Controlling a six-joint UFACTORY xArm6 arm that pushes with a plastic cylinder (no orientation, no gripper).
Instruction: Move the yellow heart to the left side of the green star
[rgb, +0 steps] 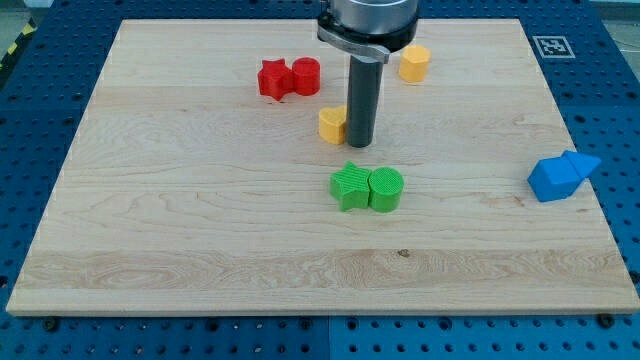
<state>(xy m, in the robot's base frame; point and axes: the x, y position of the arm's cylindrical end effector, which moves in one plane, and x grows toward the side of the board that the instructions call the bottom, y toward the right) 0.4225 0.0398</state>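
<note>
The yellow heart lies near the board's middle, a little above the green star. My tip stands right against the heart's right side, touching or nearly touching it, and above the green star. A green round block touches the star's right side.
A red star and a red round block sit together at the upper left of the middle. A yellow hexagonal block lies at the top, right of the rod. Two blue blocks sit at the right edge of the wooden board.
</note>
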